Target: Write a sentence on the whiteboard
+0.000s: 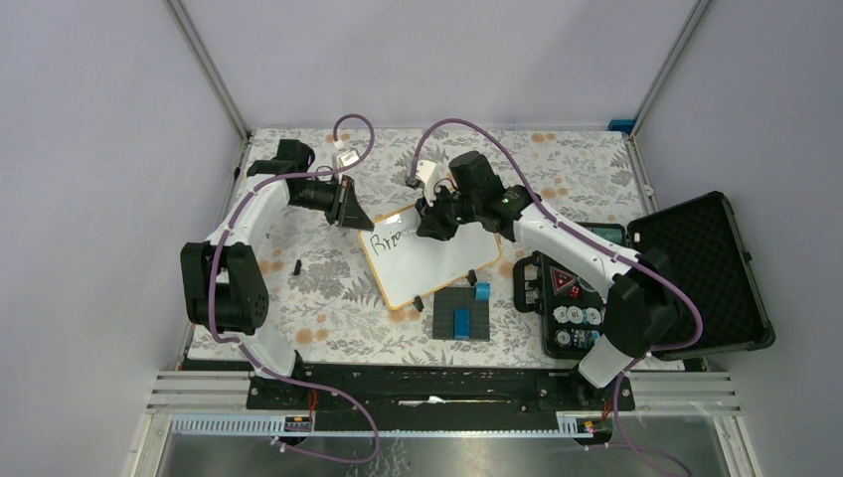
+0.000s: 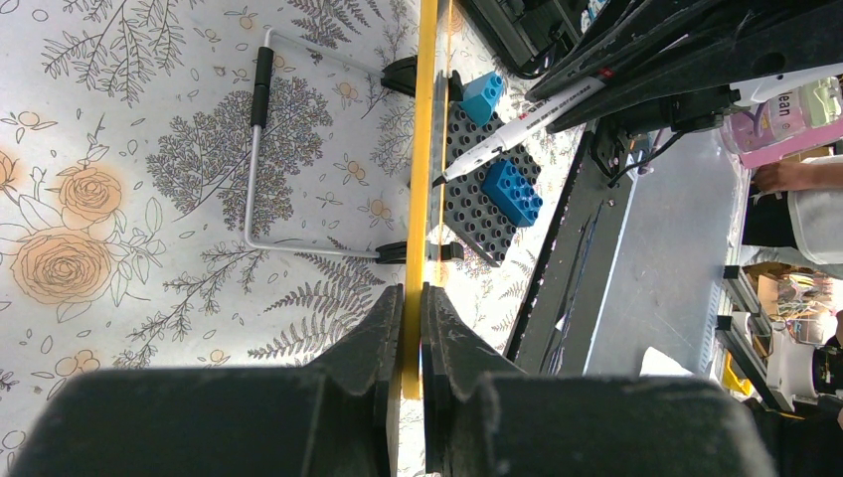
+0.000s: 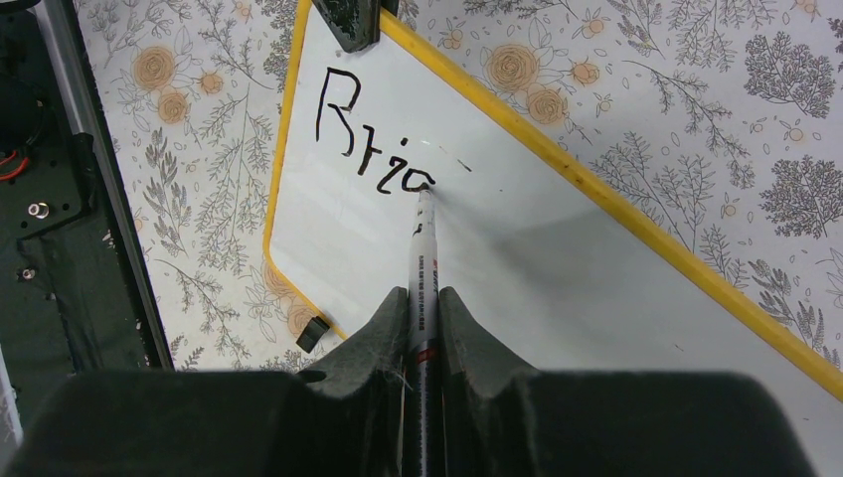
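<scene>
One whiteboard (image 1: pixel 437 268), one marker (image 3: pixel 422 268) and one dark grey brick plate (image 1: pixel 442 316) are on the worktop (image 1: pixel 328 288). There are two blue bricks (image 1: pixel 483 291) and one open poker-chip case (image 1: pixel 696 268).

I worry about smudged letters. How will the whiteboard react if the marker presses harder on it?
Probably stiff: the whiteboard looks flat, unbent under the marker. Resting on small black feet, it might skate over the patterned cloth if pushed sideways. The left claw pinching its yellow frame likely checks that.
</scene>
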Robot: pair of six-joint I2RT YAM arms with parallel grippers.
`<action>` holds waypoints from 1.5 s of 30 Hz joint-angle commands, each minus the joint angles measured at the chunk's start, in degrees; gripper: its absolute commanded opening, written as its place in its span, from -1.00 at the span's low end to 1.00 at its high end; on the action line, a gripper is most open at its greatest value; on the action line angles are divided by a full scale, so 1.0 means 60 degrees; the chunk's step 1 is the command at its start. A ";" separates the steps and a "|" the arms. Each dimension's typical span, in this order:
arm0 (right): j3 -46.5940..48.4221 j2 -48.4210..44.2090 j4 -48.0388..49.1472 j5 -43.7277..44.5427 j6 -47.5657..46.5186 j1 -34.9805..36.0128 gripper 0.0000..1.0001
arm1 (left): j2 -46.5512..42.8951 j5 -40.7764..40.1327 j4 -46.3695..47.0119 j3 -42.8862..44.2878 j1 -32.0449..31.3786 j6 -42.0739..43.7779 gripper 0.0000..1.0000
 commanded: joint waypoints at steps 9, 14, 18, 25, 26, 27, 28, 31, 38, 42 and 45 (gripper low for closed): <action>0.0108 -0.0133 0.0259 0.0213 -0.0155 -0.0058 -1.00 | -0.0278 -0.0071 0.0003 -0.0121 -0.0188 0.0138 -1.00; -0.0142 -0.0172 0.0260 0.0083 -0.0167 -0.0059 -1.00 | -0.0266 -0.0086 0.0007 -0.0127 -0.0188 0.0159 -1.00; -0.0316 -0.0191 0.0258 -0.0016 -0.0141 -0.0018 -1.00 | -0.0257 -0.0086 0.0004 -0.0106 -0.0188 0.0152 -1.00; -0.0587 -0.0224 0.0261 -0.0076 -0.0157 0.0082 -1.00 | -0.0239 -0.0079 0.0011 -0.0101 -0.0188 0.0145 -1.00; -0.0623 -0.0232 0.0263 -0.0095 -0.0163 0.0096 -1.00 | -0.0229 -0.0072 0.0000 -0.0097 -0.0188 0.0152 -1.00; -0.0632 -0.0241 0.0257 -0.0101 -0.0164 0.0120 -1.00 | -0.0227 -0.0072 0.0002 -0.0098 -0.0188 0.0148 -1.00; -0.0663 -0.0231 0.0258 -0.0129 -0.0157 0.0159 -1.00 | -0.0229 -0.0070 -0.0002 -0.0100 -0.0188 0.0156 -1.00; -0.0703 -0.0207 0.0255 -0.0189 -0.0152 0.0275 -1.00 | -0.0227 -0.0077 0.0000 -0.0114 -0.0188 0.0155 -1.00; -0.0537 -0.0119 0.0251 -0.0190 -0.0115 0.0484 -1.00 | -0.0254 -0.0085 0.0003 -0.0135 -0.0188 0.0158 -1.00; -0.0362 -0.0137 0.0253 -0.0278 -0.0007 0.0503 -1.00 | -0.0253 -0.0086 0.0003 -0.0139 -0.0181 0.0160 -1.00; -0.0259 -0.0276 0.0229 -0.0529 0.0101 0.0497 -1.00 | -0.0238 -0.0071 0.0008 -0.0120 -0.0188 0.0159 -1.00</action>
